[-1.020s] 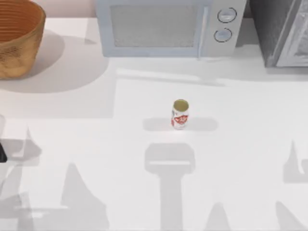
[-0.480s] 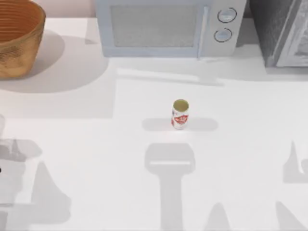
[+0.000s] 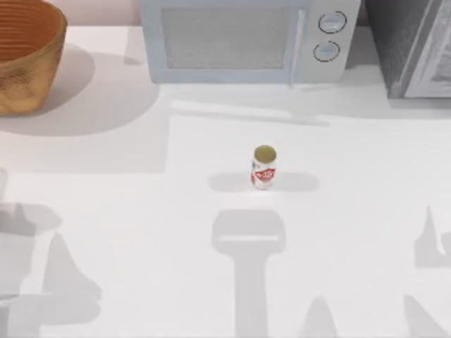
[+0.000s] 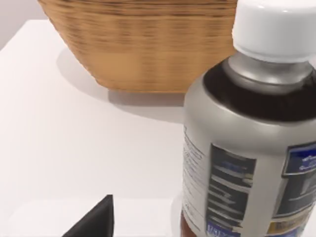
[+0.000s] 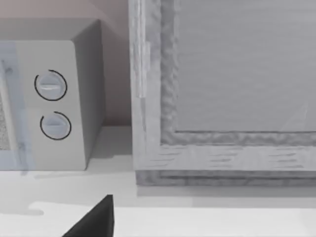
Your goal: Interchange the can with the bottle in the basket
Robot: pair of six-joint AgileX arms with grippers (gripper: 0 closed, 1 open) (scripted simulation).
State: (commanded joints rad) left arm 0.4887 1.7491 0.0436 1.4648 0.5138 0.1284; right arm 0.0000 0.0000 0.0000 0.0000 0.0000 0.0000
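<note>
**Bottle out by the basket, can waiting mid-counter**

The can (image 3: 263, 167) stands upright on the open middle of the counter (image 3: 141, 211), in front of the microwave (image 3: 246, 39) and well apart from the basket (image 3: 25, 56), which sits at the counter's far left corner. Standing alone like that, the can is easy to approach from either side, which suits a swap.

In the left wrist view the bottle (image 4: 247, 138) looms very close. It is grey-bodied, dark at the shoulder and white-capped, and it stands upright and outside the basket (image 4: 143, 44), whose woven wall rises just behind it. I judge the bottle is already lifted out, so that the basket is free to take the can. Its base is cut off, so I cannot tell whether it rests on the counter or hangs above it.

The left gripper (image 4: 94, 222) is right beside the bottle. I cannot tell how wide its jaws stand or whether they clamp the bottle.

The right gripper (image 5: 94, 222) is parked facing the microwave (image 5: 49, 103) and a grey cabinet (image 5: 222, 89), touching nothing. How its jaws stand cannot be told either.
</note>
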